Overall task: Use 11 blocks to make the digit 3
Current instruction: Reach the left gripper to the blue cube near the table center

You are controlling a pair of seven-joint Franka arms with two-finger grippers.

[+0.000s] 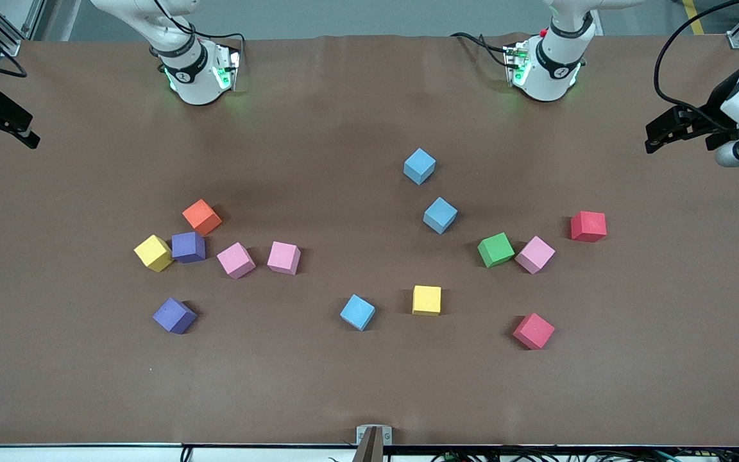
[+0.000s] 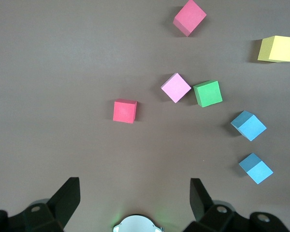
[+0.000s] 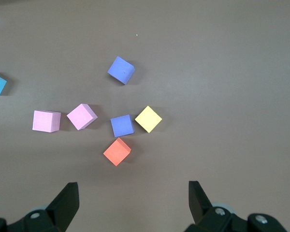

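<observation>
You have the blocks [image 1: 426,300] scattered singly on the table [image 1: 344,385]: one cluster lies below the right gripper [image 3: 133,203], another below the left gripper [image 2: 135,200].

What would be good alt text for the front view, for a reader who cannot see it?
Fourteen small foam blocks lie scattered on a brown table, not yet forming any figure. They sit in two loose groups, one toward each arm's end. Both arms wait at the table's ends, the left claw and right claw open and holding nothing.
</observation>
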